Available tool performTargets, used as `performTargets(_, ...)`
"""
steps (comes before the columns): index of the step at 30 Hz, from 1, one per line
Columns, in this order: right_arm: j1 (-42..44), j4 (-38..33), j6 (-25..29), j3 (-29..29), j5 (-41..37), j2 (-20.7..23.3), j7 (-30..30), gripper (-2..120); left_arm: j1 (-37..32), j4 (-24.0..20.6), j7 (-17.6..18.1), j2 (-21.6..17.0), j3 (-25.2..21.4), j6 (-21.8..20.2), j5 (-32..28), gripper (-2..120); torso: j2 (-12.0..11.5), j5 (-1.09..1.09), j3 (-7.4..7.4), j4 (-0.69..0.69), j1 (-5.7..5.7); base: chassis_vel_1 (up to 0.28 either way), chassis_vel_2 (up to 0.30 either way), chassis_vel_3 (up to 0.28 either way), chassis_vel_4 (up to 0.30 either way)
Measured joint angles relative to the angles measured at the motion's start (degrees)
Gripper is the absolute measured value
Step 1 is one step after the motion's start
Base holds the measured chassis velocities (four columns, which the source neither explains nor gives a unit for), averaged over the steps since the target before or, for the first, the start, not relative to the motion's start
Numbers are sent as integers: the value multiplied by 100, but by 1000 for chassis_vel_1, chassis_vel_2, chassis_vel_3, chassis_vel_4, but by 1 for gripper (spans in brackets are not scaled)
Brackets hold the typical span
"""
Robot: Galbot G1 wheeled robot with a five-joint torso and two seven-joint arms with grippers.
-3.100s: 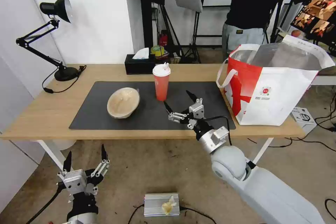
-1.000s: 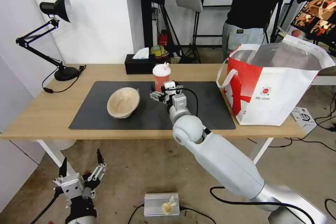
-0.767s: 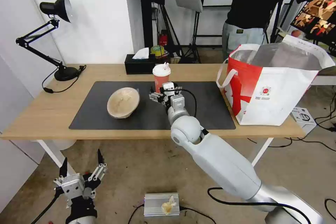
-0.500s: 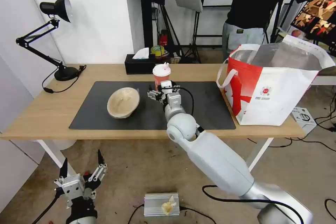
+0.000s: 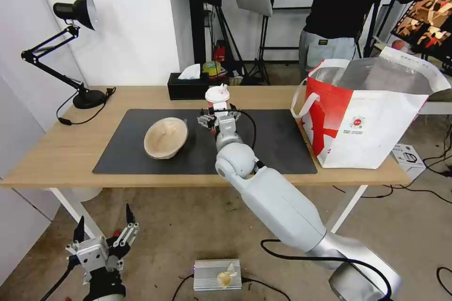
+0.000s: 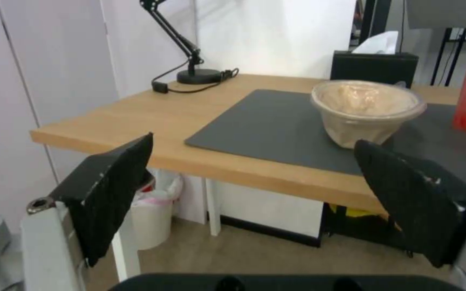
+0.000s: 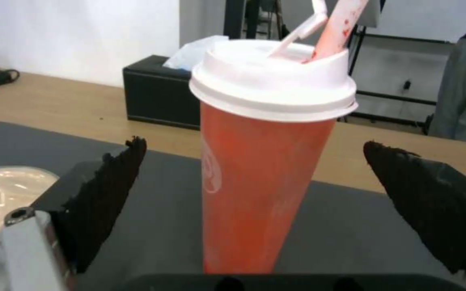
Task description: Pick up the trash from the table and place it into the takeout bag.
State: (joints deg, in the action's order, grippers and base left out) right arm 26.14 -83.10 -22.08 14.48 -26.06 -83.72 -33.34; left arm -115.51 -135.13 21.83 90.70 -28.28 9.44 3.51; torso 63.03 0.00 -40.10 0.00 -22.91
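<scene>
The red cup (image 5: 217, 97) with its white lid stands upright on the dark mat (image 5: 278, 141) of the table (image 5: 56, 150). My right gripper (image 5: 218, 115) is open around its upper half. In the right wrist view the cup (image 7: 265, 169) rises between the two black fingers (image 7: 109, 190), with a gap on each side. The beige paper bowl (image 5: 165, 137) sits on the mat to the left of the cup. The takeout bag (image 5: 376, 117) stands open at the table's right end. My left gripper (image 5: 101, 240) is open in front of the table's front edge, and its wrist view faces the bowl (image 6: 368, 109).
A black tissue box (image 5: 188, 85) sits behind the cup near the table's far edge. A black desk lamp (image 5: 70, 51) and its cable occupy the far left corner. A person in dark clothes stands behind the bag. A metal box (image 5: 217, 274) lies on the floor.
My right arm has reached forward and left across the mat, and its open fingers now straddle the cup. My left gripper has sunk slightly lower. The cup, bowl and bag have not moved.
</scene>
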Motion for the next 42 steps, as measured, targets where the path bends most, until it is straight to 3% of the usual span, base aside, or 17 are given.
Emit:
performTargets(22,-215,921,12,-221,146,-579,-19,100,68,85,5,21,28,-23,-54,100,-1,0,0,1,0,0,0,0,0)
performTargets(42,-317,1137,21,-316,180,-627,-45,100,25,42,7,49,40,-3,-13,100,-1,0,0,0,0,0,0,0,0)
